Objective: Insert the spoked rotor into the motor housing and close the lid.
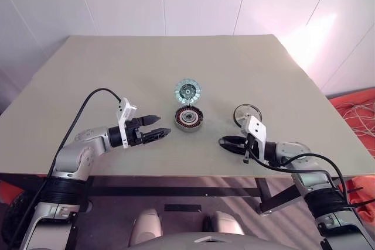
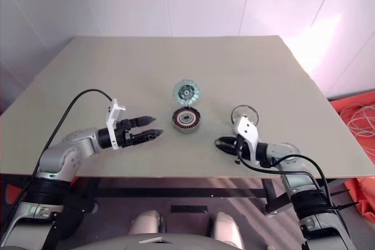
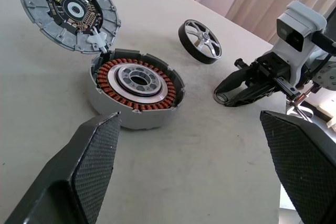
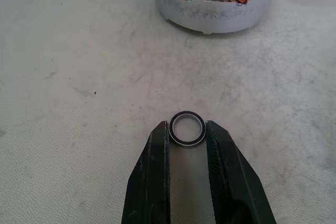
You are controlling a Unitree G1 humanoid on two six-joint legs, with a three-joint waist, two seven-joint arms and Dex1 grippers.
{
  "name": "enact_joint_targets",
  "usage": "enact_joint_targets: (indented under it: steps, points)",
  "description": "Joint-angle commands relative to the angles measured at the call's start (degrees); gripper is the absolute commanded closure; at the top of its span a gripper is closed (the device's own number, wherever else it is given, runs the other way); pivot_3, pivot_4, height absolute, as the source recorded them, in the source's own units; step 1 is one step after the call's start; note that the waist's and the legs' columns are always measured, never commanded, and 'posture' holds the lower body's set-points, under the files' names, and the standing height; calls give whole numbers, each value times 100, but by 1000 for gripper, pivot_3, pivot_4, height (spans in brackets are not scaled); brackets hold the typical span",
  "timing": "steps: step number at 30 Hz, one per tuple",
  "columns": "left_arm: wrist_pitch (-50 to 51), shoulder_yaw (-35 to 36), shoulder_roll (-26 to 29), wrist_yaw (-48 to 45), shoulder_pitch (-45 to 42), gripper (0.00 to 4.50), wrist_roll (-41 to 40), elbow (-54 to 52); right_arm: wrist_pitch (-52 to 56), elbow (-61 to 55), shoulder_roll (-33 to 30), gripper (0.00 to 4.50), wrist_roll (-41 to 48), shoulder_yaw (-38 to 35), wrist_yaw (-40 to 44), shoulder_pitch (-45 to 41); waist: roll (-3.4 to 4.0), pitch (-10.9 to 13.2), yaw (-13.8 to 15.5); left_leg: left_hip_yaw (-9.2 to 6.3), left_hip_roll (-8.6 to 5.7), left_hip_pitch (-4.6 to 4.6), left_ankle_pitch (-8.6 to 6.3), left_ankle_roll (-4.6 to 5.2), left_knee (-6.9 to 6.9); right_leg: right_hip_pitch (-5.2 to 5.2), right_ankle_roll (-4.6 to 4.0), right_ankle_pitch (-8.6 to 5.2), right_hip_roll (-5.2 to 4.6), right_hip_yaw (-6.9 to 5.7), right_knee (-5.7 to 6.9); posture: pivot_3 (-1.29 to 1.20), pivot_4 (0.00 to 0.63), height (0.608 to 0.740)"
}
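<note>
**Operator:** State the assembly status.

**Technician:** Neither step is complete. The motor housing (image 1: 188,119) sits open at mid-table, its coppery winding ring and silver hub exposed, with nothing seated inside. The lid (image 1: 187,91) stands tilted at the housing's far edge, apparently joined there by a small hinge tab, its segmented face showing. The spoked rotor (image 1: 247,114) lies on the table (image 1: 117,74), apart from the housing on the robot's right side, just beyond the right arm.

**Operator:** Gripper condition?

**Technician:** The left gripper (image 1: 159,126) hovers near the housing with its fingers (image 3: 97,163) spread wide and empty. The right gripper (image 4: 187,135) is low over the table, its fingers nearly together on either side of a small loose ring (image 4: 187,129). The ring is clamped, not merely bracketed.

**Operator:** Remaining work?

**Technician:** By my judgement, all of it: pick up the rotor, seat it over the hub, then fold the lid down. The ring is not the rotor.
</note>
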Motion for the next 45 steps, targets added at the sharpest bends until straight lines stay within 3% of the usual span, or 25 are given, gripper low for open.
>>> enact_joint_targets:
  steps: [1,12,18,27,45]
  points:
    - [-88,144,55,11,-95,0,-39,-147,-11,214,102,3842,42,-136,-113,-125,0,0,-2,0,0,7,0,-1,0,6,1,0,0,0,-3,0,0,740]
    - [-120,140,31,25,-137,0,-22,-94,816,-432,466,3842,203,-51,-271,-1039,0,2,-24,2,4,-23,6,-8,-2,-31,-1,0,0,-1,3,0,0,740]
    - [-130,166,42,58,-68,0,-31,-149,1762,-1079,704,3842,178,205,-464,-1494,1,2,1,6,6,-79,1,-10,-18,-92,-61,26,2,-6,21,0,0,740]
    - [-169,188,58,110,-35,0,-25,-174,2211,-685,1039,3842,-143,598,-660,-2091,1,2,5,9,6,-73,0,-20,-22,-90,-62,23,0,-6,19,0,0,740]
    - [-172,218,62,143,41,0,-28,-269,1777,616,1410,3842,-471,640,-809,-2542,1,2,2,10,6,-74,13,-40,-21,-91,-63,24,1,-6,22,0,0,740]
